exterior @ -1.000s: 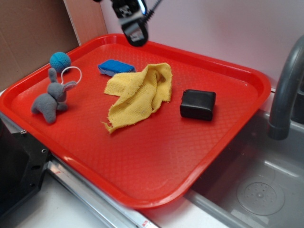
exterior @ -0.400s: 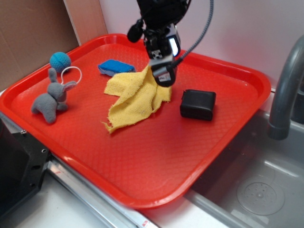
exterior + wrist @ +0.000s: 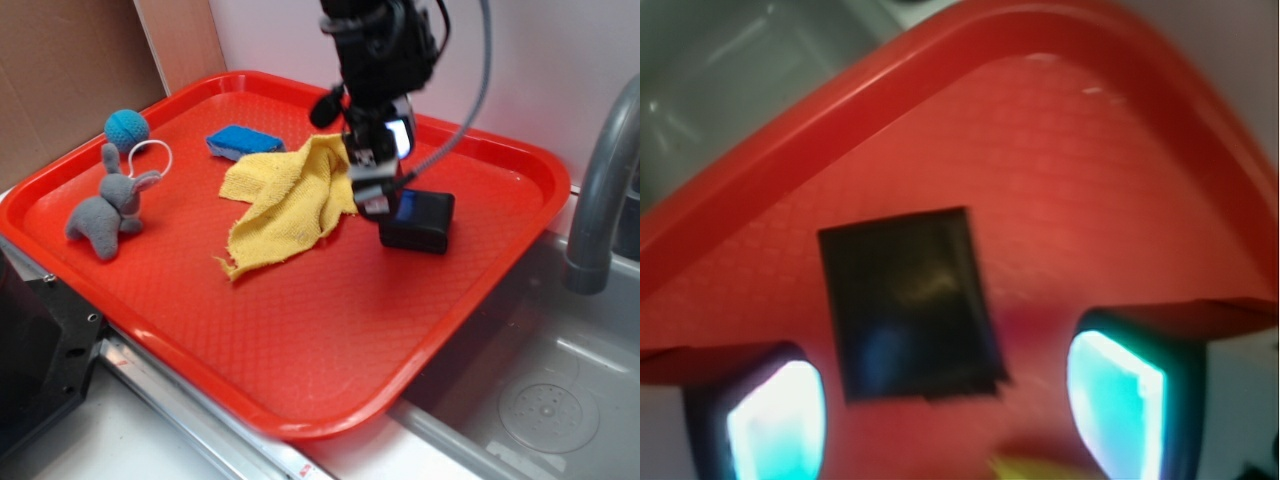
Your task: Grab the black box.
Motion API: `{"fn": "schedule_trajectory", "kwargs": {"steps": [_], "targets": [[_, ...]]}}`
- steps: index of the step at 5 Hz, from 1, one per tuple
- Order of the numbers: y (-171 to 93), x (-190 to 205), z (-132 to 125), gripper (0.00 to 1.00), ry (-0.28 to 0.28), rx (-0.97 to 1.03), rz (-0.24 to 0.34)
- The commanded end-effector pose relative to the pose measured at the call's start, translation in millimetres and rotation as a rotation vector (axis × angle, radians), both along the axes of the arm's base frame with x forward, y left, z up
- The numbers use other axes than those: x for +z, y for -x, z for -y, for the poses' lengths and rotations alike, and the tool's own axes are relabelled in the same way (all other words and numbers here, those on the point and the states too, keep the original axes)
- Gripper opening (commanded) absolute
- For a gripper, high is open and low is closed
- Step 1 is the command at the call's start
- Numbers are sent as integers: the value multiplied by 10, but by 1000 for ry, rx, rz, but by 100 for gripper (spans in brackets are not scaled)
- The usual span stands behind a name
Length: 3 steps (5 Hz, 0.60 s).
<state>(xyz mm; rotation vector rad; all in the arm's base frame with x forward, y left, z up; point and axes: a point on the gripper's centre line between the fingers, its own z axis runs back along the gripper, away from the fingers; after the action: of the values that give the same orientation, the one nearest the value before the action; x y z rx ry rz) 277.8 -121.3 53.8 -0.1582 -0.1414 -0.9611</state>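
Note:
The black box [image 3: 418, 222] lies flat on the red tray [image 3: 300, 330], right of the yellow cloth [image 3: 290, 200]. My gripper [image 3: 385, 205] hangs just above the box's left end, fingers pointing down. From the wrist camera the black box [image 3: 908, 302] sits ahead of and between my two glowing cyan pads [image 3: 775, 420], which stand wide apart with only tray between them. The gripper [image 3: 945, 415] is open and holds nothing.
A blue sponge [image 3: 243, 140] lies at the tray's far side, a grey plush elephant [image 3: 108, 210] and a teal ball [image 3: 127, 128] at its left. A grey faucet [image 3: 600, 190] and a sink basin [image 3: 540, 390] stand to the right of the tray.
The gripper has come down from the tray's far rim, moving right and toward the front across the yellow cloth to the black box's left end. The objects have not moved.

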Motion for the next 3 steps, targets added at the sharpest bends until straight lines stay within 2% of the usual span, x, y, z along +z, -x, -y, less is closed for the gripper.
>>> {"fn": "schedule_trajectory", "kwargs": {"steps": [1, 2, 3], "targets": [[-5, 44, 231, 100, 26, -63, 38], [-42, -58, 230, 100, -20, -27, 29], [-63, -102, 235, 100, -41, -16, 30]]}}
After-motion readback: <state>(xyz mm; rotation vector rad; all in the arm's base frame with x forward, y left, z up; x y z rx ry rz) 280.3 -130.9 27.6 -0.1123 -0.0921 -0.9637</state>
